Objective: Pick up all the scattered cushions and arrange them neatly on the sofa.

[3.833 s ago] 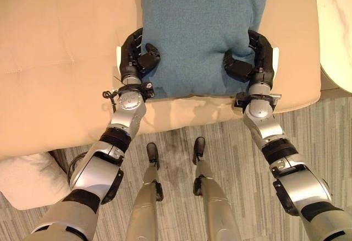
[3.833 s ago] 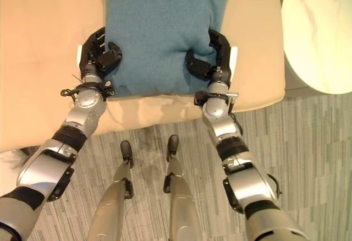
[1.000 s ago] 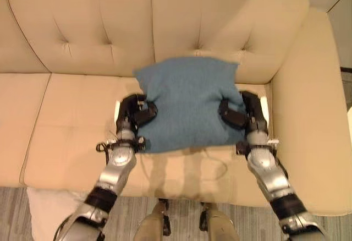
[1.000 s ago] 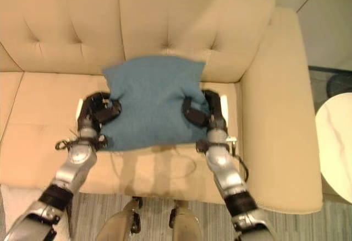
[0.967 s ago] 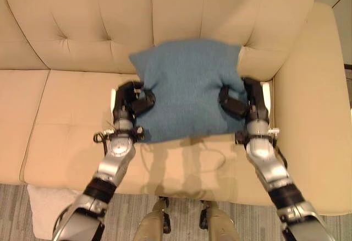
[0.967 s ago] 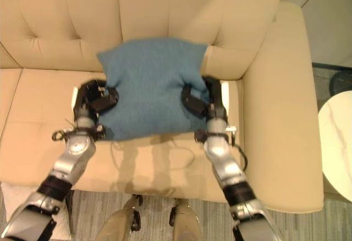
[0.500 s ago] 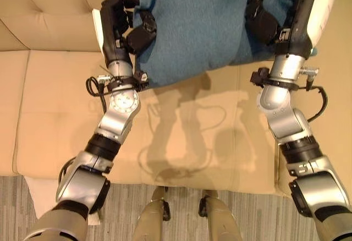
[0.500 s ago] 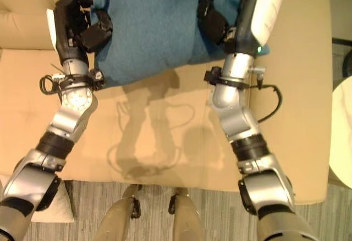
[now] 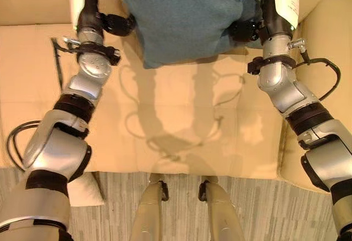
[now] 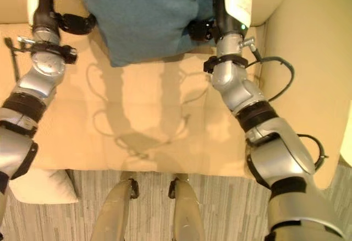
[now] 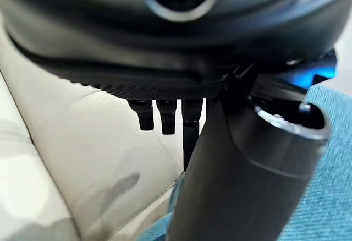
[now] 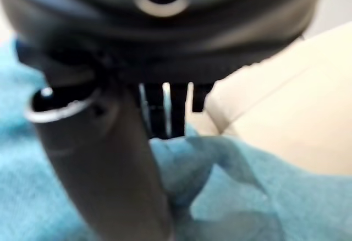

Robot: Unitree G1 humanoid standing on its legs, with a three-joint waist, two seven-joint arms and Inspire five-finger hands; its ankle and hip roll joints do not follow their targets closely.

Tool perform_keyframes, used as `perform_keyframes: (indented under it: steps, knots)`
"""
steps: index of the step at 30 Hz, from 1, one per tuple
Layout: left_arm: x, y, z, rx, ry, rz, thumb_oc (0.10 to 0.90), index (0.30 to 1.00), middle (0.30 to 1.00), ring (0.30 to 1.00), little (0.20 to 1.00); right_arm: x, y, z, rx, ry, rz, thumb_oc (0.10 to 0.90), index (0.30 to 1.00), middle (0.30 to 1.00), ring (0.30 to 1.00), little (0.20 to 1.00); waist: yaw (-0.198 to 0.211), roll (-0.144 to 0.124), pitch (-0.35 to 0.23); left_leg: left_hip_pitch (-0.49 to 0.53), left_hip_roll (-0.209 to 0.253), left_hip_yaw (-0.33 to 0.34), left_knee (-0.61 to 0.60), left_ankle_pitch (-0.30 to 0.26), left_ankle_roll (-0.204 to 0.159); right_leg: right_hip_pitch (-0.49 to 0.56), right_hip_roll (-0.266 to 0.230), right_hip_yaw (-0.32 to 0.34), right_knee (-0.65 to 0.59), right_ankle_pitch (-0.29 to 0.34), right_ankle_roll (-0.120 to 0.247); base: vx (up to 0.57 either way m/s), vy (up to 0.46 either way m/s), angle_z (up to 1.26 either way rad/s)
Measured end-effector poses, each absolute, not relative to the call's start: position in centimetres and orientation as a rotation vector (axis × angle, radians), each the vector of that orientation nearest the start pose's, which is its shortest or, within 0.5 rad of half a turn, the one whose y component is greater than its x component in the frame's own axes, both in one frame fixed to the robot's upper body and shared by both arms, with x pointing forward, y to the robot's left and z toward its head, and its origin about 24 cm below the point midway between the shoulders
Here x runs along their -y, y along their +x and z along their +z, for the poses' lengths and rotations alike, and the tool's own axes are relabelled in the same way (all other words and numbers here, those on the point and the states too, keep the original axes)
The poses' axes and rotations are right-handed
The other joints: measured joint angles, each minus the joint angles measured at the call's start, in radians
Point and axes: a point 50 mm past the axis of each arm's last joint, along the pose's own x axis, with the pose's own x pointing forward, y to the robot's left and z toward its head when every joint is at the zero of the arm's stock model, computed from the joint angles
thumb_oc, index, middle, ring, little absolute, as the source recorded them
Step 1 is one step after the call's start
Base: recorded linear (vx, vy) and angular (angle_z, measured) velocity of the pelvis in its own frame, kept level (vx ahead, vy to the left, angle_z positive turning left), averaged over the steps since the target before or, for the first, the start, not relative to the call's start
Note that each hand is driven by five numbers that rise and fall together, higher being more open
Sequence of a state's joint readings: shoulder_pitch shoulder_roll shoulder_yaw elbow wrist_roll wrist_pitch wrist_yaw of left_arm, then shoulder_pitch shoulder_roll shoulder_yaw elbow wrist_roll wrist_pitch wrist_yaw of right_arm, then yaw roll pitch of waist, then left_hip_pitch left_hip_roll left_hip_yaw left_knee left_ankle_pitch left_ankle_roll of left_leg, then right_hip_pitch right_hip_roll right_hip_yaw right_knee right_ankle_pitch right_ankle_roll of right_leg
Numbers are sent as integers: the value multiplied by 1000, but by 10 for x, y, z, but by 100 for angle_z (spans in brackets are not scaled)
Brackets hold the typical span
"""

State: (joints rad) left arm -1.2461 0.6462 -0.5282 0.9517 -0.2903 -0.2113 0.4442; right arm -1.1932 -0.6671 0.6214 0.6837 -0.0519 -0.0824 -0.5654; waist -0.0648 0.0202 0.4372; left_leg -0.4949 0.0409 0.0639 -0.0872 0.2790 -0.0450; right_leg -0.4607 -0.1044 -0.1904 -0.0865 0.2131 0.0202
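A blue cushion (image 9: 187, 15) hangs above the beige sofa seat (image 9: 181, 120), close to the backrest, and casts a shadow on the seat. My left hand (image 9: 91, 4) grips its left edge with the thumb (image 11: 236, 186) lying on the blue cloth (image 11: 324, 197) and the fingers beside it. On the other edge my right hand (image 9: 269, 10) pinches the cushion (image 12: 264, 197) between thumb (image 12: 110, 158) and fingers. A white cushion (image 10: 41, 187) lies on the floor by the sofa's front, at my lower left.
The sofa's right armrest (image 10: 308, 87) rises just beside my right arm. Left of the blue cushion the seat (image 9: 33, 76) stretches on bare. Grey striped floor (image 9: 264, 208) runs along the sofa's front edge.
Both hands keep their hold and have carried the blue cushion higher and further toward the backrest. The camera has shifted too, so the white cushion on the floor shows more.
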Motion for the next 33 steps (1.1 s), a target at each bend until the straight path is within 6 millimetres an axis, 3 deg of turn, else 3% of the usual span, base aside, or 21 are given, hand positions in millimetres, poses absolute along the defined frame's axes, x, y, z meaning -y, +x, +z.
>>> perform_keyframes:
  steps: [2,3,7,10,13,15,17,18,27,30,31,33]
  knots:
    - [-219,400,268,515,497,358,800,900,900,900,900,178,390,277,668,-818,-339,800,900,900,900,900,3,0,0,24,-7,-8,0,0,0,26,-1,-1,1,-9,11,-41,-30,10]
    - [-222,399,250,471,514,352,800,900,900,900,900,181,391,258,609,-801,-315,800,900,900,900,900,4,0,0,39,-5,-18,0,0,0,46,2,-4,-1,-17,21,-55,-15,13]
    - [-225,396,234,438,498,340,800,900,900,900,900,188,391,239,530,-712,-303,800,900,900,900,900,29,0,0,35,13,-20,0,-2,-2,45,22,-8,-4,-17,21,-45,-8,0]
    - [-223,391,223,435,468,313,800,900,900,900,900,192,390,227,496,-674,-299,800,900,900,900,900,38,0,0,35,30,-33,0,-30,-24,45,37,-16,-4,-20,25,-33,3,-1]
    - [-213,380,184,374,407,251,800,900,900,900,900,207,384,200,416,-528,-353,800,900,900,900,900,54,1,0,30,30,-47,-1,-41,-28,42,38,-22,3,-19,26,-33,-4,6]
    - [-213,366,148,296,289,242,800,900,900,900,900,217,380,181,365,-471,-383,800,900,900,900,900,57,2,-1,31,27,-48,-1,-37,-25,39,28,-25,15,-25,29,-50,-10,6]
    - [-211,340,99,176,165,208,800,900,900,900,900,230,374,164,297,-400,-421,800,900,900,900,900,85,10,3,35,14,-51,0,-34,-21,48,22,-28,14,-25,29,-54,-16,13]
    - [-212,336,90,149,169,201,800,900,900,900,900,230,374,164,293,-388,-420,800,900,900,900,900,93,12,4,37,14,-53,0,-33,-21,51,21,-31,13,-26,30,-21,-15,14]
    - [-225,315,60,52,160,174,800,900,900,900,900,241,371,160,272,-344,-448,800,900,900,900,900,133,27,9,71,13,-75,0,-35,-22,102,20,-55,12,-47,43,5,-3,8]
    - [-230,305,49,21,132,180,800,900,900,900,900,249,362,147,241,-341,-445,800,900,900,900,900,136,26,9,97,13,-78,-1,-39,-25,135,21,-60,8,-47,44,52,-6,5]
    - [-233,293,38,-10,130,181,800,900,900,900,900,253,355,134,212,-359,-437,800,900,900,900,900,133,26,9,133,13,-81,-1,-51,-18,176,22,-65,-4,-51,46,99,-6,5]
    - [-235,281,27,-43,131,179,800,900,900,900,900,256,344,127,207,-380,-419,800,900,900,900,900,135,26,7,163,15,-77,-1,-74,-19,206,23,-64,-4,-61,50,86,-7,1]
